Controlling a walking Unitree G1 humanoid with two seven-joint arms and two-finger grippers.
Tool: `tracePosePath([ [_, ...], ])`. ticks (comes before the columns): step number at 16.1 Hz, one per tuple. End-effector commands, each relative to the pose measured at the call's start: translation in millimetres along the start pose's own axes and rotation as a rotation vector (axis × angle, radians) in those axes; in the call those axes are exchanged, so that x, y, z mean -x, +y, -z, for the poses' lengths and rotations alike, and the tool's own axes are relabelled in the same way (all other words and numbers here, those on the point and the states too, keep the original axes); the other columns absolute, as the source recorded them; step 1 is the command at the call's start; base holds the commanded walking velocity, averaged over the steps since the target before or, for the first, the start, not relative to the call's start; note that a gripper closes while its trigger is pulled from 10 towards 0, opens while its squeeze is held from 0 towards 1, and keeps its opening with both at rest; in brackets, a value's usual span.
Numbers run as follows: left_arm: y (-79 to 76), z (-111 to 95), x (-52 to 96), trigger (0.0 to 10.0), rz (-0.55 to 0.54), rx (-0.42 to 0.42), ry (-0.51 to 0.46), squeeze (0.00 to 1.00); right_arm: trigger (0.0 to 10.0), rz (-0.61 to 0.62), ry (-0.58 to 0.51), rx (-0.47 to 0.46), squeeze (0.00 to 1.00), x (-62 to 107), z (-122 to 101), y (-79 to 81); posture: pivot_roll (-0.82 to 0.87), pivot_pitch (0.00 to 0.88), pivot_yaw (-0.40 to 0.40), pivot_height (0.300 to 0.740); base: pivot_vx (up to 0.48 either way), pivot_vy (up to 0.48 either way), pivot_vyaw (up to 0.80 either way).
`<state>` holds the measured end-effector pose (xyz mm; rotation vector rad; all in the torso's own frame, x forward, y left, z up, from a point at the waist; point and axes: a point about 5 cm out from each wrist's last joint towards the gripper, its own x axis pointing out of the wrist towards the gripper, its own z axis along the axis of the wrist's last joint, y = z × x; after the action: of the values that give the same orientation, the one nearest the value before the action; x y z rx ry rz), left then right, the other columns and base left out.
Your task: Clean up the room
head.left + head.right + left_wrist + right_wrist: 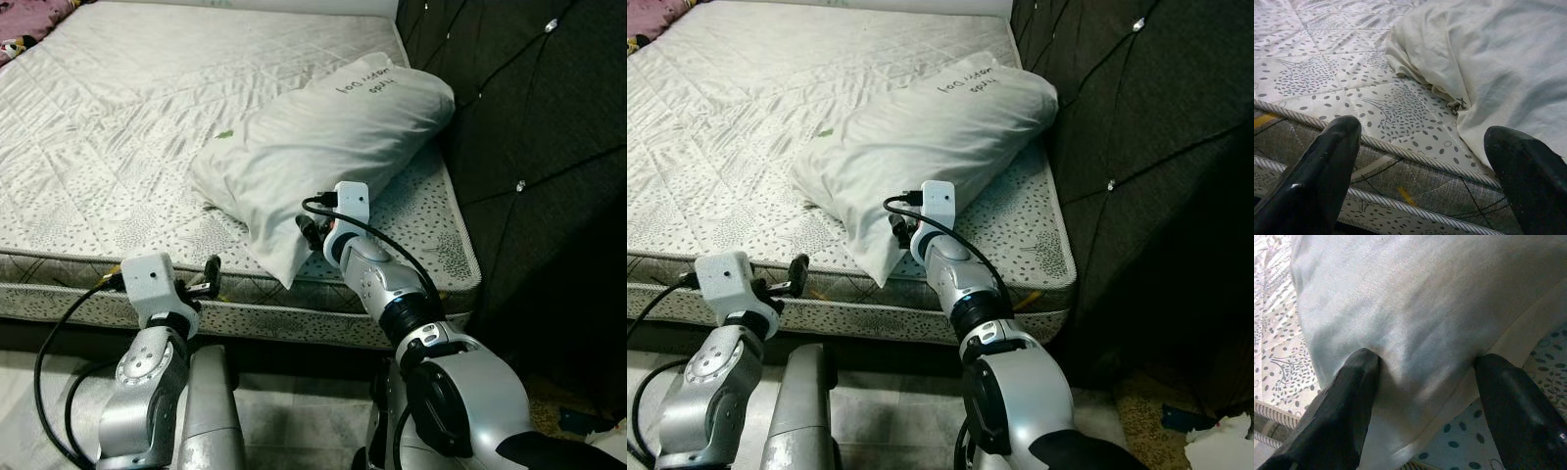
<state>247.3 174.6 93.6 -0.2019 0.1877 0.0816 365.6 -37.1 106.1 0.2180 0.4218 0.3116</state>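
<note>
The pillow [323, 147] lies askew on the bare mattress [118, 127], near the corner by the dark tufted headboard [529, 117], with its lower end reaching almost to the mattress edge. The right gripper [1422, 382] is at that lower end, its two black fingers [1349, 401] spread wide with the pale pillowcase bulging between them — pressed into the cloth but not yet pinched together on it. The left gripper [1420, 166] hangs lower, level with the piped side of the mattress, its fingers apart and holding nothing; the pillow's crumpled corner sits just ahead of it.

The step in hand looks like taking hold of the pillow in order to straighten it on the bed. Next, the right gripper would need to close firmly on a good fold of cloth and filling, since the soft fabric could slip from a shallow pinch. The left gripper would have to rise above the mattress edge and reach for the near corner — a two-point hold should let the pillow be lifted and squared against the headboard rather than dragged.
</note>
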Motion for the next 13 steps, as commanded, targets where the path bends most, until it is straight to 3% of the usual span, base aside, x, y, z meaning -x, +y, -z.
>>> tracePosePath([
  [1, -0.8, 0, 5.3, 10.0, -0.005, -0.003, 0.008, 0.0, 10.0, -0.069, 0.025, 0.004, 0.0, -2.3, 8, 33.0, 0.21, 0.052, -0.056, 0.518, 0.0, 0.0, 0.0],
  [6, -2.0, 2, 21.3, 10.0, -0.015, 0.005, 0.025, 0.0, 10.0, -0.076, 0.05, 0.027, 0.0, -2.0, 21, 36.5, 0.23, 0.115, -0.052, 0.518, 0.0, 0.0, 0.0],
  [8, -1.7, 0, 24.5, 10.0, -0.02, 0.003, 0.031, 0.0, 0.0, -0.095, 0.03, 0.019, 0.0, -2.6, 18, 42.7, 0.24, 0.14, -0.052, 0.518, 0.0, 0.0, 0.0],
  [11, -2.8, -1, 26.9, 10.0, -0.023, 0.006, 0.035, 0.0, 0.0, -0.083, -0.001, 0.015, 0.0, -4.4, 7, 45.0, 0.25, 0.152, -0.05, 0.518, 0.0, 0.0, 0.0],
  [13, -4.4, -2, 25.8, 10.0, -0.022, 0.007, 0.038, 0.0, 0.0, -0.05, -0.024, 0.002, 0.0, -5.1, 0, 36.5, 0.25, 0.152, -0.05, 0.518, 0.0, 0.0, 0.0],
])
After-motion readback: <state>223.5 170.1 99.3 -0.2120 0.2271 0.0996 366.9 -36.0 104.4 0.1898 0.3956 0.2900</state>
